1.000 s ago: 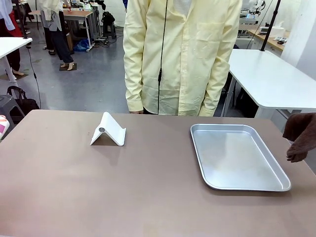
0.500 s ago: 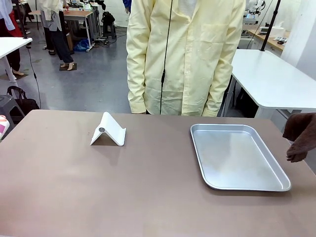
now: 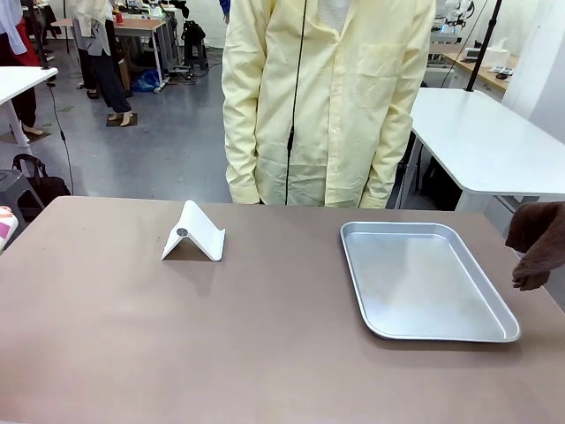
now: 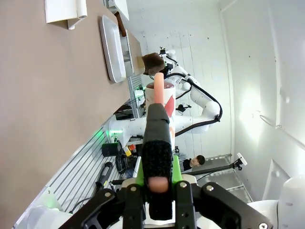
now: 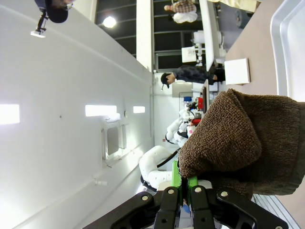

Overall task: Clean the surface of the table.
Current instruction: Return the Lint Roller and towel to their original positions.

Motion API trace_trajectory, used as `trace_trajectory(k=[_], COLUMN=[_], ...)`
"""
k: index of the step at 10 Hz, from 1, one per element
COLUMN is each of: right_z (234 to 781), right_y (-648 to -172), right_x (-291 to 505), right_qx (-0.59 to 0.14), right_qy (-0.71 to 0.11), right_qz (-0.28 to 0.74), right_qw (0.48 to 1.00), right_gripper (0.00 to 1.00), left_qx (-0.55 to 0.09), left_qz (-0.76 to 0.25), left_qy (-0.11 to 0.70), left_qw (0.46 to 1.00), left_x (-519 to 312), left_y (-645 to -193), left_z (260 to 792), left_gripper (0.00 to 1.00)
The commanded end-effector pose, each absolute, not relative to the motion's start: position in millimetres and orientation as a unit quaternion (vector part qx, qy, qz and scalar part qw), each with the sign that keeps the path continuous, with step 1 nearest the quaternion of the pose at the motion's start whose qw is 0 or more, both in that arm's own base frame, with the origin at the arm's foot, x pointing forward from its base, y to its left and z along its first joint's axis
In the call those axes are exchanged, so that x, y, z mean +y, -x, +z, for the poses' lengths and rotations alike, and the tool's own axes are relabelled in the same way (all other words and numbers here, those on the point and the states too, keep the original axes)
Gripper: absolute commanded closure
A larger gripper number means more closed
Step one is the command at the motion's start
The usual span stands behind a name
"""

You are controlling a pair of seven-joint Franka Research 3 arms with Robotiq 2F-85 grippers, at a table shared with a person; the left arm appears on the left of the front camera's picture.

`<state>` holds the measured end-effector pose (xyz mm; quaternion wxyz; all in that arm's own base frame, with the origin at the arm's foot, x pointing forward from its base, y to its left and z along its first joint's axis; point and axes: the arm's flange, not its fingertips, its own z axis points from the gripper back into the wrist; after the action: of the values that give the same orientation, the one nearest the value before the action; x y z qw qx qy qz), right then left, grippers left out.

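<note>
Tray (image 3: 428, 281) and white stand (image 3: 194, 233) crowd table (image 3: 177, 336); right pincer (image 5: 181, 188) grips brown cloth (image 5: 238, 138).

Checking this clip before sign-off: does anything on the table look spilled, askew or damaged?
Nothing stands out. The table looks clean; the white stand and empty tray sit flat, tray slightly angled. A brown cloth hangs in the right gripper.

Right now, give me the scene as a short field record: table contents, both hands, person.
table: taupe top, bearing a white folded stand at left and an empty metal tray at right
left hand: shut on a mug's pink handle, off the table
right hand: shut on a brown cloth, hanging at the table's right edge
person: standing at the far side, yellow shirt
</note>
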<state>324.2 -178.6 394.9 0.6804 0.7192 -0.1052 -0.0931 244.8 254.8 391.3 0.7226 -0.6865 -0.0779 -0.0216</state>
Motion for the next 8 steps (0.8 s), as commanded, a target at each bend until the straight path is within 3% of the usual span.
trace_trajectory(k=[1,5,8], right_z=[416.8,457.7,433.5], right_y=[-333.4,-390.7,-409.5], right_x=[-142.7,6.2,122.9], right_qx=[-0.117,-0.151,-0.127], right_qy=[-0.715,-0.71,-0.659], right_qz=[-0.065,-0.082,-0.03], right_qw=[0.686,0.683,0.74], right_gripper=[0.95,0.95,0.95], left_qx=[-0.064,-0.038,-0.011], left_qz=[-0.036,-0.025,-0.041], left_qy=[0.679,0.61,0.507], left_qw=[0.73,0.791,0.861], left_x=[233.2,112.5,15.2], left_y=[-269.4,-339.6,-385.4], left_z=[412.2,484.5,517.5], left_gripper=[0.78,0.78,0.78])
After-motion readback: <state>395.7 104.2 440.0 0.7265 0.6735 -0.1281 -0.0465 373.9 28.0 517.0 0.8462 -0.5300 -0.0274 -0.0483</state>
